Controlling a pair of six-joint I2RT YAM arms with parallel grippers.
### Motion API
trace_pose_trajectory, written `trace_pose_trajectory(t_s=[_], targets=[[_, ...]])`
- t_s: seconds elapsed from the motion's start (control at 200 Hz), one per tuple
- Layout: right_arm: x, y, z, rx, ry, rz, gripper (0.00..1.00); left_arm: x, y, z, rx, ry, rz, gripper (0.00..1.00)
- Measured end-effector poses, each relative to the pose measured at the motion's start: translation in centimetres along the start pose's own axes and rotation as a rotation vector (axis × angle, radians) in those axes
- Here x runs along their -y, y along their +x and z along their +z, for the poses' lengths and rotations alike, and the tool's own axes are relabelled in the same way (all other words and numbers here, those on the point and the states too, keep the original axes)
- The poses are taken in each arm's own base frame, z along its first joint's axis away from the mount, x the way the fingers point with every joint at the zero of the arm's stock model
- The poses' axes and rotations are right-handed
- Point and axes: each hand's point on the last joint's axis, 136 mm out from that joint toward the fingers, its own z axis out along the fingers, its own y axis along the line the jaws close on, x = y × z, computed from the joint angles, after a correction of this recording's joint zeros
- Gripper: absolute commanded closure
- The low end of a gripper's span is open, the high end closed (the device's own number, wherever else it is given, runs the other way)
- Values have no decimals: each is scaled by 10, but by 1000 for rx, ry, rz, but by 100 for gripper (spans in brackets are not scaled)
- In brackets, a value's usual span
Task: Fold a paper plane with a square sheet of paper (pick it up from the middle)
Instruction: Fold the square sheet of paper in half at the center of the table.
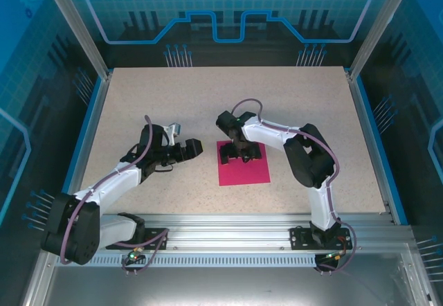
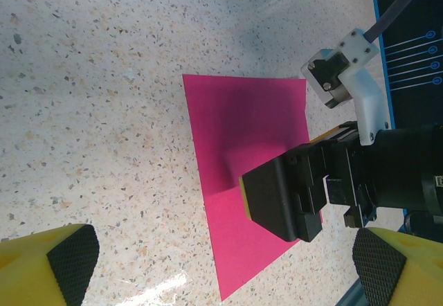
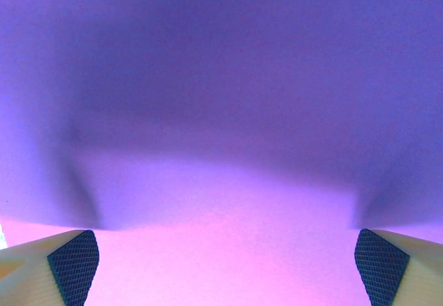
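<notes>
The square sheet of paper (image 1: pixel 250 172) is magenta-pink and lies flat on the speckled table just right of centre. My right gripper (image 1: pixel 241 155) hangs over the sheet's far half, pointing down with its jaws wide open. In the right wrist view the paper (image 3: pixel 221 237) sits close beneath the open gripper (image 3: pixel 227 268), and nothing is pinched. My left gripper (image 1: pixel 190 148) is open, left of the sheet and apart from it. In the left wrist view the sheet (image 2: pixel 242 126) lies ahead of the left gripper (image 2: pixel 225 271), with the right arm's black finger (image 2: pixel 284 199) over it. The paper plane is out of view.
Bare speckled tabletop (image 1: pixel 152 98) surrounds the sheet. Blue rails (image 1: pixel 370 133) edge the table at both sides, and an aluminium rail (image 1: pixel 228 226) carrying the arm bases runs along the near edge. Dark enclosure walls stand behind.
</notes>
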Motion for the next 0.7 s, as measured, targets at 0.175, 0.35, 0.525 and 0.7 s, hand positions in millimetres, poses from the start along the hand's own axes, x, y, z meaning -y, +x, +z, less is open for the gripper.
trace_pose_trajectory(t_s=[0.175,0.35,0.525,0.7], targets=[[1,2,10,-20,5,18,0,0,0,0,0,0,1,1],[0,2,12,-18,0,27,1,0,0,0,0,0,0,2],[0,2,12,-17,0,28,3,0,0,0,0,0,4,1],[0,2,12,-15,-1,28,4,0,0,0,0,0,4,2]])
